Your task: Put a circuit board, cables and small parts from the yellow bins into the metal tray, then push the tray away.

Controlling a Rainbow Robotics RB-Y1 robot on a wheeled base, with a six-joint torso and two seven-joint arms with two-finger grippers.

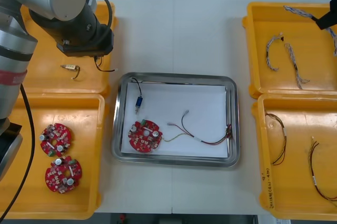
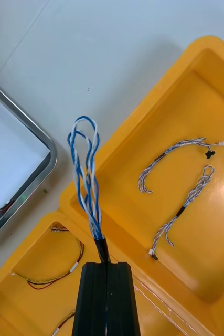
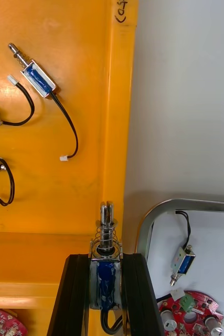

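Blue and white cable (image 2: 87, 173) sticks straight out from the tightly closed right fingers (image 2: 93, 294), well off to the right of the tray (image 1: 174, 76), while the left fingers (image 3: 76, 294), squeezing a small metal part (image 3: 106, 244), hang much nearer, just beside its far left corner.

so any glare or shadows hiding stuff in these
Front view: metal tray rim gleams, contents readable. Left wrist view: rim glints near the left gripper, shut on a small metal part. Right wrist view: no glare on the blue and white cable in the right gripper.
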